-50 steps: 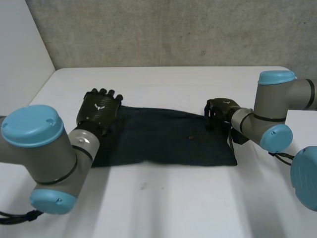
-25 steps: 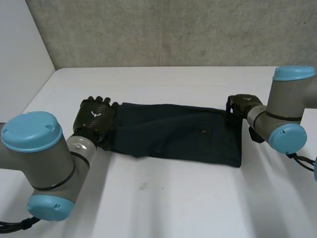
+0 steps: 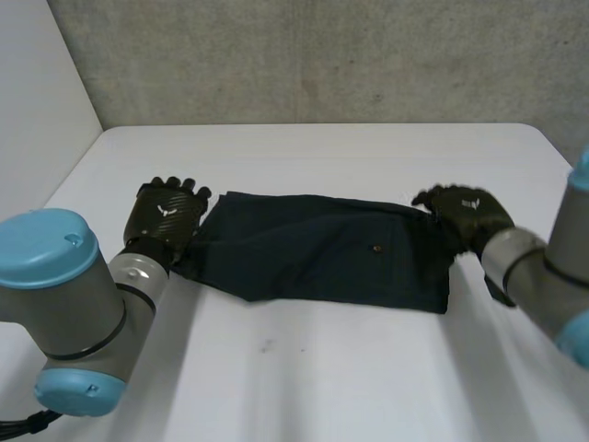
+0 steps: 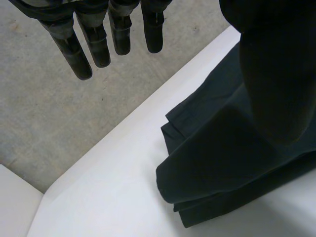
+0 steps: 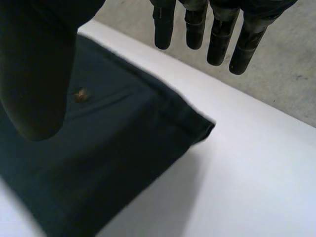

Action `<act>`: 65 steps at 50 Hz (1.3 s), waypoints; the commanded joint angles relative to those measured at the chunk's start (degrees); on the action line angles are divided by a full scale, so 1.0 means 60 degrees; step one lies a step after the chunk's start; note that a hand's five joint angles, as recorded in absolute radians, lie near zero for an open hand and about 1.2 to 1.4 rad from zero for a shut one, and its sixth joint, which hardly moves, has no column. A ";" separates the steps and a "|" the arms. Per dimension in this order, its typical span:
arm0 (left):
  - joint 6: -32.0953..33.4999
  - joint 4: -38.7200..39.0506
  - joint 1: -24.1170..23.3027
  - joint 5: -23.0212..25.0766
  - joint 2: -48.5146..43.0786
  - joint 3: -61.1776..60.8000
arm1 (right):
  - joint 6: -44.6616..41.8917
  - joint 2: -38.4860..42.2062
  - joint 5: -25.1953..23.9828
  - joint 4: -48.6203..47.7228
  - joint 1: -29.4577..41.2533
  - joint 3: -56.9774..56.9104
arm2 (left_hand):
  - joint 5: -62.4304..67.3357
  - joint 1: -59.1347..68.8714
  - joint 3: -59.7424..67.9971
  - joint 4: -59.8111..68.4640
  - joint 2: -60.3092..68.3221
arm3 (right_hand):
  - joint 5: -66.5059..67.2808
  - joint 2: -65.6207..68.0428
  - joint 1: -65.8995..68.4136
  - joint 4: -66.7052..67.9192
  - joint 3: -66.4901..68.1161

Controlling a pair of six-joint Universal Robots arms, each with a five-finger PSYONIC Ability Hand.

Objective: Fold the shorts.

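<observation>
The dark shorts (image 3: 322, 253) lie stretched along the middle of the white desk (image 3: 322, 368), with the left hand (image 3: 166, 214) just beside their left end and the right hand (image 3: 465, 214) at their right end, both with fingers (image 4: 96, 44) straight and released, holding nothing.

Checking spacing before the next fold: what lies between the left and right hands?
In the head view, the dark shorts lie on the white table between the left hand and the right hand, one hand at each end. Nothing else lies there.
</observation>
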 commanded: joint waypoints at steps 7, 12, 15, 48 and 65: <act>-0.0452 0.0015 0.0183 0.0035 -0.0036 -0.0013 | -0.0819 0.0483 -0.0107 -0.1975 0.0077 0.1815 | -0.0145 -0.0371 -0.0271 -0.0153 -0.0153 | 0.2497 0.2673 0.2965 0.2605 0.2593; -0.0452 0.0029 0.0198 0.0020 -0.0051 -0.0012 | -0.0936 0.1129 -0.0107 -0.1975 0.0077 0.1375 | -0.0145 -0.0371 -0.0271 -0.0153 -0.0153 | 0.3422 0.3598 0.3890 0.3530 0.3518; -0.0452 0.0059 0.0198 0.0035 -0.0051 -0.0012 | -0.0980 0.1480 -0.0092 -0.1975 0.0063 0.1228 | -0.0145 -0.0371 -0.0271 -0.0153 -0.0153 | 0.4875 0.5051 0.5343 0.4983 0.4971; -0.0452 0.0161 0.0169 0.0020 -0.0051 -0.0086 | -0.5858 0.0002 -0.0092 -0.1096 -0.1624 0.0423 | -0.0145 -0.0371 -0.0271 -0.0153 -0.0153 | 1.0814 1.0990 1.1282 1.0922 1.0910; -0.0452 0.0162 0.0183 0.0006 -0.0007 -0.0056 | -0.6854 0.1010 -0.2815 -0.1126 0.3548 -0.0866 | -0.0229 -0.0455 -0.0356 -0.0237 -0.0237 | 1.0814 1.0990 1.1282 1.0922 1.0910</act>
